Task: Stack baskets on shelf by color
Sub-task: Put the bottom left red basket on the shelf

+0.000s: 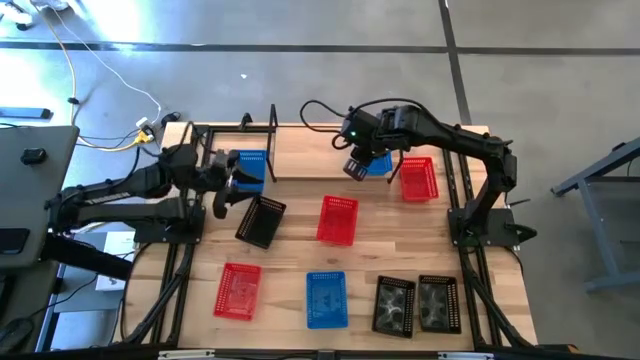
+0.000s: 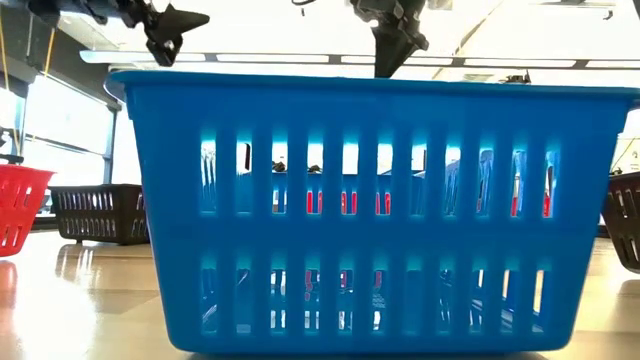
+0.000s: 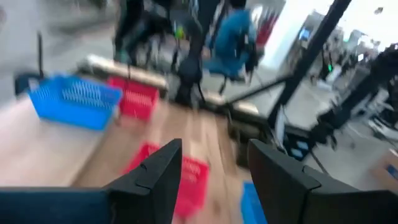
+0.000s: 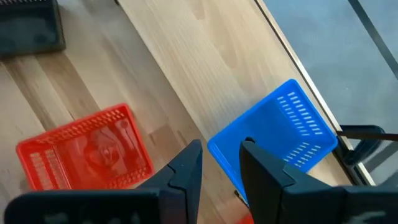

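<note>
My right gripper (image 1: pixel 358 166) (image 4: pixel 221 163) is open and points down at a blue basket (image 4: pixel 273 134) (image 1: pixel 381 166) on the light wood shelf plank (image 4: pixel 205 43) near its right end. Its fingers stand on either side of that basket's near corner. A red basket (image 4: pixel 87 152) (image 1: pixel 418 178) lies beside them. My left gripper (image 1: pixel 224 192) (image 3: pixel 211 168) is open and empty, next to another blue basket (image 1: pixel 249 167) at the shelf's left end. On the table lie a black basket (image 1: pixel 260 220), red baskets (image 1: pixel 337 218) (image 1: pixel 237 290), a blue one (image 1: pixel 326 298) and two black ones (image 1: pixel 394 305) (image 1: pixel 438 303). My right gripper comes from above, with one finger (image 4: pixel 264 171) over the blue basket and the other (image 4: pixel 186 165) outside its corner edge (image 4: pixel 214 149). I cannot tell whether either finger touches it.
Black rod uprights (image 1: pixel 272 118) stand at the shelf's left end, and another rod (image 4: pixel 367 132) shows beyond the blue basket. The near blue basket (image 2: pixel 370 210) fills the low view and hides most of the table. Bare wood lies between the middle and near rows of baskets.
</note>
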